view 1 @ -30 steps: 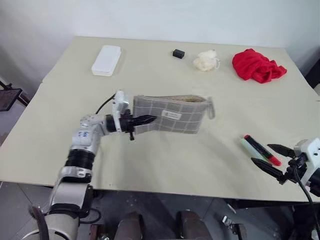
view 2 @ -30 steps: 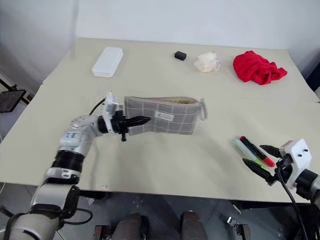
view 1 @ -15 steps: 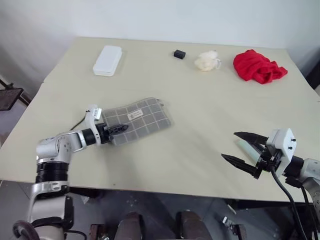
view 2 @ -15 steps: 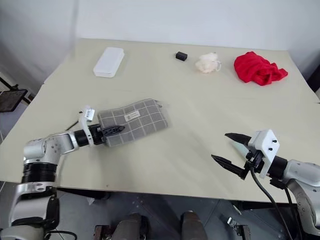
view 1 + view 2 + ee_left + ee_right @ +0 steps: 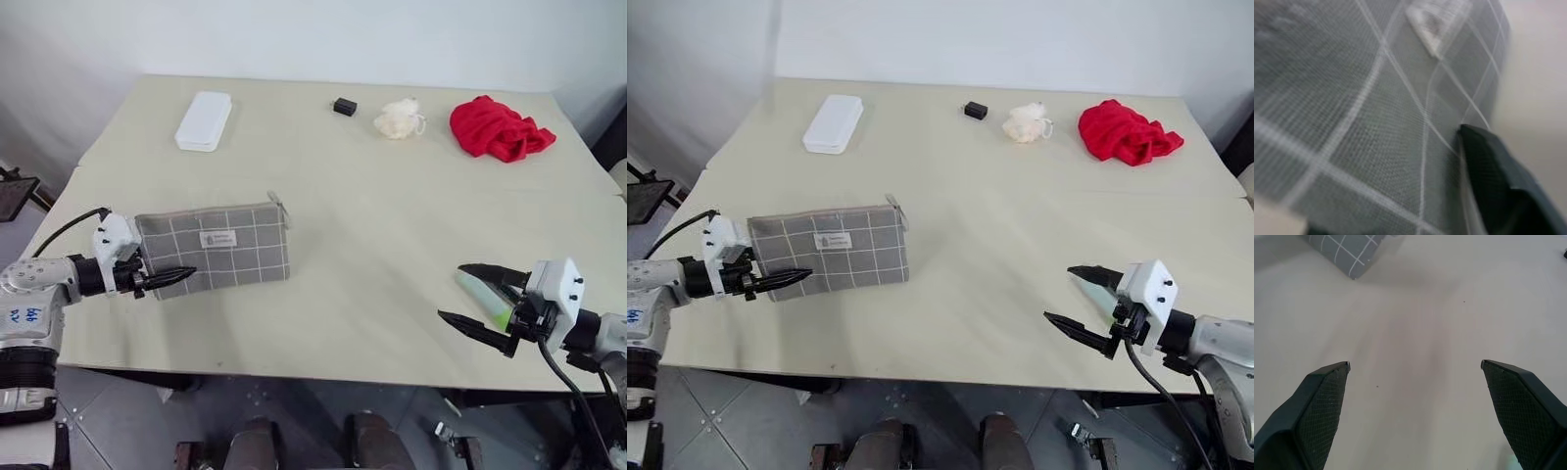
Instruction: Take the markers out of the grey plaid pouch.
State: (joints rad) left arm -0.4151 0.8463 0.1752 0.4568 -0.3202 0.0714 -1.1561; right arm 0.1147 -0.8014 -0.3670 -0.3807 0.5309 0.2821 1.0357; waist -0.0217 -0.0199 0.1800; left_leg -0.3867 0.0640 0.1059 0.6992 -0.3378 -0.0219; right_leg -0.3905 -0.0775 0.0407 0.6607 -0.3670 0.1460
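The left gripper (image 5: 168, 279), its spread not discernible, sits at the left end of the grey plaid fabric pouch (image 5: 217, 247) it holds up over the beige table (image 5: 372, 215). Well right of the pouch, the right gripper (image 5: 482, 300) is spread wide over a light green marker (image 5: 482, 293).

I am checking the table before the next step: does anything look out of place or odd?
Nothing is spilled or damaged. The grey plaid pouch is held up in the left gripper, slightly askew, near the table's left edge. A light green marker lies partly hidden behind the open right gripper.
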